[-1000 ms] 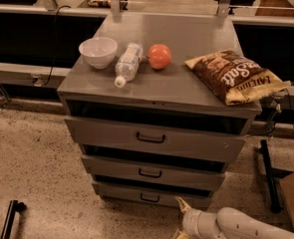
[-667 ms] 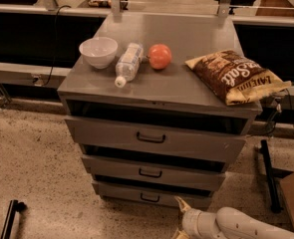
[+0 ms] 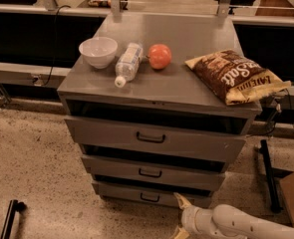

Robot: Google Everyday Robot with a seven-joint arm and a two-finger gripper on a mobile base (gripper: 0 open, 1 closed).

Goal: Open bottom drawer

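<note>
- Bottom drawer (image 3: 117,190), lowest grey front of the grey metal cabinet (image 3: 186,91), sits apparently shut by the floor (image 3: 37,173), its small black loop handle (image 3: 150,198) untouched.
- White gripper (image 3: 174,216), fingers (image 3: 181,201) spread apart, waits just right of that handle, hardly moved in the last second; pulling hasn't begun.

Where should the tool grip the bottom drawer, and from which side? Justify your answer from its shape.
Grip the small black loop handle centred on the front of the bottom drawer, approaching head-on from the front: it is the only protruding part. The open tool sits low, just right of it.
</note>
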